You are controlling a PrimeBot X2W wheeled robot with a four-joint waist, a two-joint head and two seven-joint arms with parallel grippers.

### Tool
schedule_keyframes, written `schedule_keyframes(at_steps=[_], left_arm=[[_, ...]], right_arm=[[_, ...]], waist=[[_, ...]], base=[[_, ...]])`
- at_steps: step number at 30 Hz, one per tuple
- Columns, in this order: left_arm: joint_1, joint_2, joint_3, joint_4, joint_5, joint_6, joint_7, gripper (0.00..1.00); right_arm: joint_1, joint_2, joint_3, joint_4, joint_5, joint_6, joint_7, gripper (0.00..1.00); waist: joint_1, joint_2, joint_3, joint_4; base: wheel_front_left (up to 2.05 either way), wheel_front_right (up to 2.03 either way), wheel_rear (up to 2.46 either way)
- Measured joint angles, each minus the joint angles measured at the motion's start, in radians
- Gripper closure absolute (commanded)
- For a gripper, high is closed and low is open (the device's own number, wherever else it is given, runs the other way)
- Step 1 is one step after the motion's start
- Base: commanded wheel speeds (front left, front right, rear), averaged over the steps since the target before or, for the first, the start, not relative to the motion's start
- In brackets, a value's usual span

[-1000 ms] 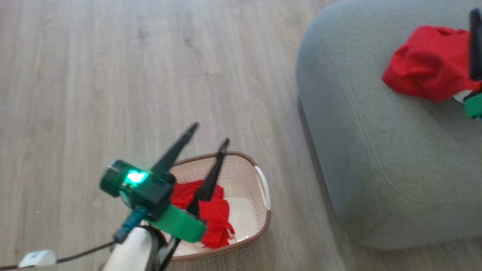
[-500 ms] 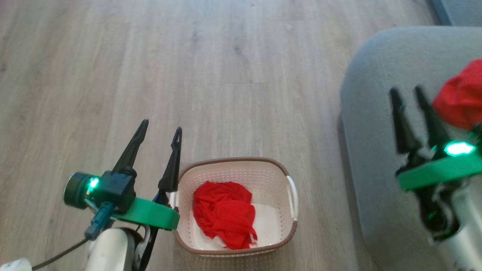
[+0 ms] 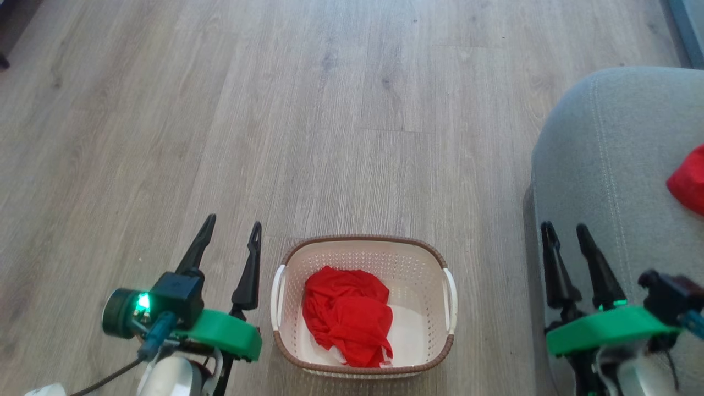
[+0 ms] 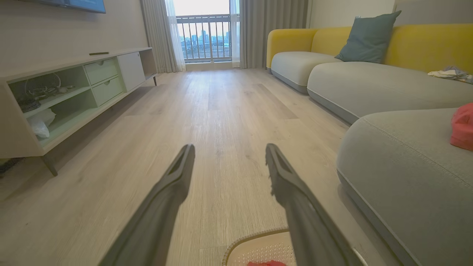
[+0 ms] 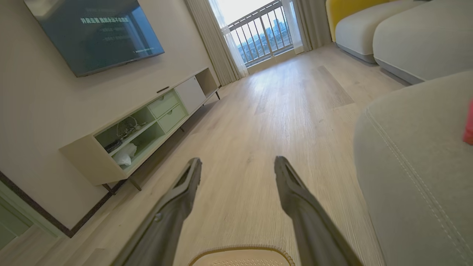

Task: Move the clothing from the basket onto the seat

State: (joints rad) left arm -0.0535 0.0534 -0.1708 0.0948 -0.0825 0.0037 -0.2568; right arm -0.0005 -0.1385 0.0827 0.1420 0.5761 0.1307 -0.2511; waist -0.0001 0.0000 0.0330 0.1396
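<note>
Both claws are seen wide open & empty: left claw [image 3: 232, 221] just beside the basket [image 3: 363, 240], on its left; right claw [image 3: 562, 225] at the seat [image 3: 605, 165] edge. One red garment [image 3: 346, 313] is bunched in the basket; a second garment [image 3: 690, 179] lies on the seat. The next grab is prob. best made w/ the left claw: lowered onto the thickest fold, rim avoided, fabric lifted clear before being carried over.

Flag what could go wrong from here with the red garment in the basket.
1. The red garment lies bunched up in the basket; the jaws might pinch only one fold, letting the rest trail onto the wood floor short of the seat.
2. The left jaws stand open right beside the basket's handle; reaching in, they could hook it and tip the basket.
</note>
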Motion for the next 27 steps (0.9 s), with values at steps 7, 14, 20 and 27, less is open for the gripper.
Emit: schedule_keyframes(at_steps=[7,14,20,27], left_arm=[[0.012,0.000,-0.004,0.025,-0.010,0.008,0.000,0.00],[0.012,0.000,-0.004,0.036,-0.014,0.007,0.000,0.00],[0.012,0.000,-0.006,0.038,-0.014,0.007,0.000,0.00],[0.012,-0.001,-0.009,0.041,-0.014,-0.001,0.000,0.00]], right_arm=[[0.031,0.028,-0.010,0.003,-0.064,0.000,0.000,0.00],[0.030,0.040,-0.018,0.003,-0.076,0.000,0.000,0.00],[0.028,0.040,-0.026,0.004,-0.082,0.000,0.000,0.00],[0.028,0.041,-0.028,0.004,-0.084,0.000,0.000,0.00]], waist=[[0.0000,0.0000,0.009,0.005],[0.0000,0.0000,0.015,0.003],[0.0000,0.0000,0.017,0.003],[0.0000,0.0000,0.021,0.003]], base=[[0.00,0.00,0.00],[0.00,0.00,0.00],[0.00,0.00,0.00],[0.00,0.00,0.00]])
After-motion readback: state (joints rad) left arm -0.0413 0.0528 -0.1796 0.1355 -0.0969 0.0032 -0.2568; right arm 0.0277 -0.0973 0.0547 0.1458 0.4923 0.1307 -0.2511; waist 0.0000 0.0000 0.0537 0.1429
